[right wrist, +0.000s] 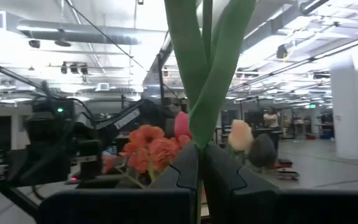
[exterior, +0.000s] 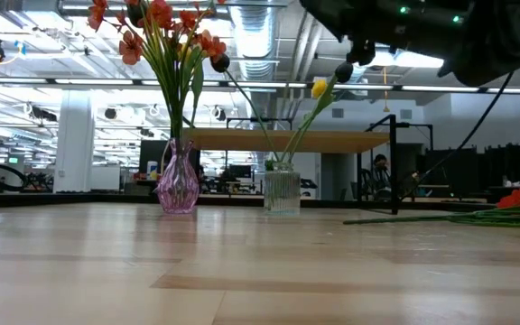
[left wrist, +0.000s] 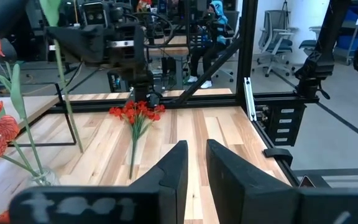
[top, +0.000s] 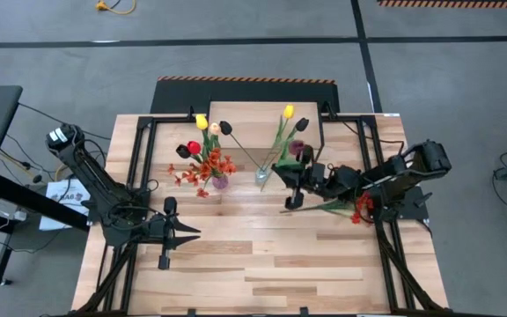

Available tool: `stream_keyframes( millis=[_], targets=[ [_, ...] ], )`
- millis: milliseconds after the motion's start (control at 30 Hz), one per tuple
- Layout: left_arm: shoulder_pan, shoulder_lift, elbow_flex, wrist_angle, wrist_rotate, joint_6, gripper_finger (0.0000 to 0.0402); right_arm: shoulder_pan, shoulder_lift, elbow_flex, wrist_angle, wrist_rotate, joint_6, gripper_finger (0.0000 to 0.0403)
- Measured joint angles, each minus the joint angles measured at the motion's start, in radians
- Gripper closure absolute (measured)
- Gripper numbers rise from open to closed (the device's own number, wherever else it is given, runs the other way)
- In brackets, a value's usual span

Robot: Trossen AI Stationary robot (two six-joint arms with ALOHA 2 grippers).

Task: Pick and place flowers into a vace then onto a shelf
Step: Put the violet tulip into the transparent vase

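Note:
My right gripper (top: 296, 180) hangs above the table just right of the clear vase (top: 262, 176), shut on a dark maroon tulip (top: 297, 148). That vase holds a yellow tulip (top: 288, 112) and two dark ones (top: 227, 128). The pink vase (exterior: 178, 185) carries orange sprays and several tulips (top: 202, 141). An orange-red spray (top: 359, 209) lies flat on the table under the right arm. The shelf (exterior: 287, 140) stands at the far side, nothing on its top. My left gripper (left wrist: 196, 171) waits near the left edge, fingers a little apart, nothing between them. My right gripper pinches the maroon tulip's green stem (right wrist: 204, 134) between its two shut fingers, low on the stem just under the leaves (right wrist: 219, 74). The fingers come from the table's right, tipped slightly upward, across the stem. The flower is lifted clear and stands roughly upright, its head above the fingers.
Black frame rails (top: 139, 158) run along both sides of the table. The near half of the plank top (top: 262, 273) is bare wood. A person (exterior: 382, 167) sits in the room beyond the far edge.

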Motion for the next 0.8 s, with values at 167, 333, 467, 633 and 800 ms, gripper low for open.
stream_keyframes(
  millis=[167, 333, 467, 633, 800],
  targets=[
    [0.0, 0.0, 0.0, 0.0, 0.0, 0.0, 0.0356, -0.045, 0.0, 0.011, -0.031, 0.012, 0.001, 0.0402],
    [0.0, 0.0, 0.0, 0.0, 0.0, 0.0, 0.0356, -0.087, 0.0, 0.011, -0.096, 0.089, 0.002, 0.0402],
    [0.0, 0.0, 0.0, 0.0, 0.0, 0.0, 0.0356, -0.112, 0.0, 0.011, -0.128, 0.136, 0.002, 0.0402],
    [0.0, 0.0, 0.0, 0.0, 0.0, 0.0, 0.0356, -0.135, 0.0, 0.011, -0.125, 0.137, 0.002, 0.0402],
    [0.0, 0.0, 0.0, 0.0, 0.0, 0.0, 0.0356, -0.164, 0.002, 0.011, -0.124, 0.138, 0.024, 0.0402]
  ],
)
